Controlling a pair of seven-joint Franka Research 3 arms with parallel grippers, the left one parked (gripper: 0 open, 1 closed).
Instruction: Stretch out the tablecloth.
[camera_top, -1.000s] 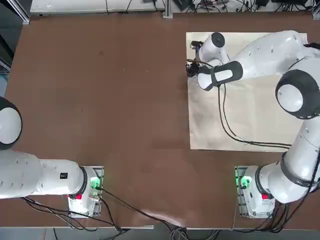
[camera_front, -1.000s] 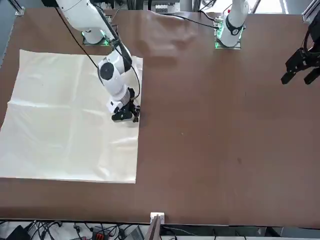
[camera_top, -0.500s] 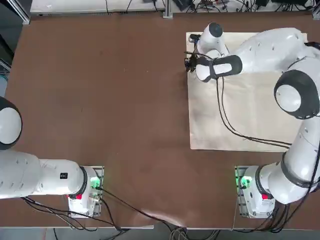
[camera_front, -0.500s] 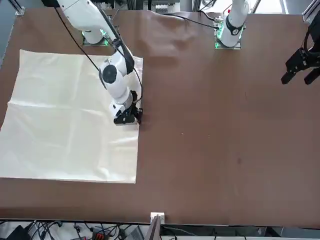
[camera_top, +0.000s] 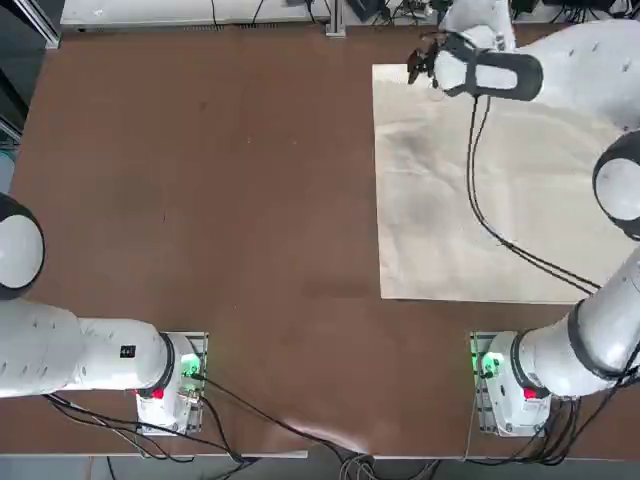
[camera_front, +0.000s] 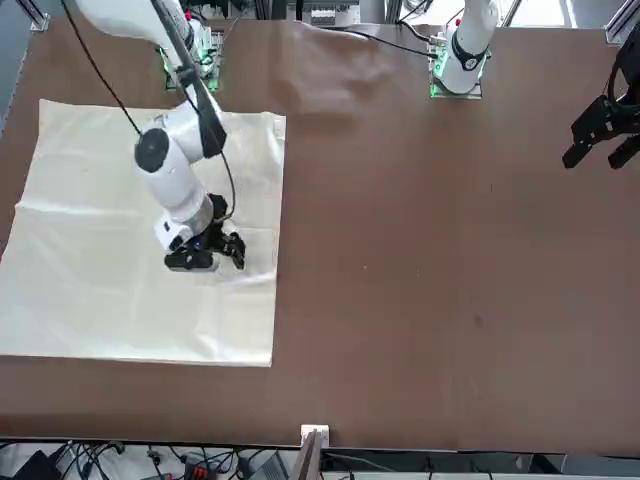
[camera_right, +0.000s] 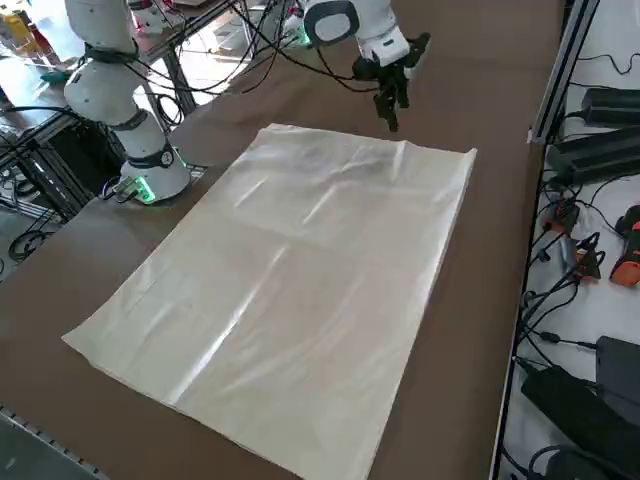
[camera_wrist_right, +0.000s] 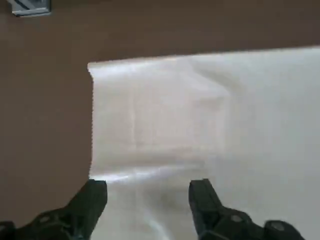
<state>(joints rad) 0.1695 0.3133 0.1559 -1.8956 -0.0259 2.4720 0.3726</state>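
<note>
The right gripper (camera_front: 205, 255), fingers spread and empty, hangs above the tablecloth (camera_front: 120, 260), which lies flat. From 12 round to 6 o'clock in the front view, bare brown table (camera_front: 420, 250) lies open, with only the other arm's white base at 1 o'clock and the parked gripper (camera_front: 605, 130) at 2 o'clock.

The tablecloth (camera_top: 490, 190) lies spread flat on my side of the brown table, a plain cream-beige sheet with faint creases and square, straight edges.

The right end effector (camera_front: 205, 255) has spread open and lifted — seemingly off the tablecloth (camera_front: 120, 260).
</note>
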